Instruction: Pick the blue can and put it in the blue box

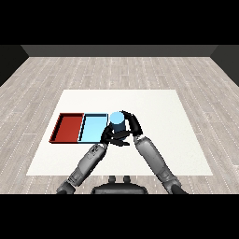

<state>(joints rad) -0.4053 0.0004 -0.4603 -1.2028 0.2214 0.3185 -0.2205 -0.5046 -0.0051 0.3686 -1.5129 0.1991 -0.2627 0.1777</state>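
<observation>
Nearest to you, the two grey forearms came in from the lower corners and angled toward each other over the white table (177, 140). The left forearm (86, 163) rose from the lower left, the right forearm (154, 158) from the lower right, and both met just right of the trays.

A little farther on, your left hand (109, 136) sat at the near right corner of the light blue tray (93, 127). Its black fingers overlapped those of the other hand, so you could not tell whether they were straight or curled, or whether they touched the can.

Your right hand (132, 125) was curled round the blue can (117, 121), with its fingers wrapped along the can's right and far sides. The can stood upright, its pale round top facing up. It was at the right edge of the light blue tray, by the tray's far right corner, overlapping that edge in the view. Whether it was raised above the table or resting on it, you could not tell.

To the left, the red tray (67, 127) lay touching the light blue tray side by side, well apart from both hands.
</observation>
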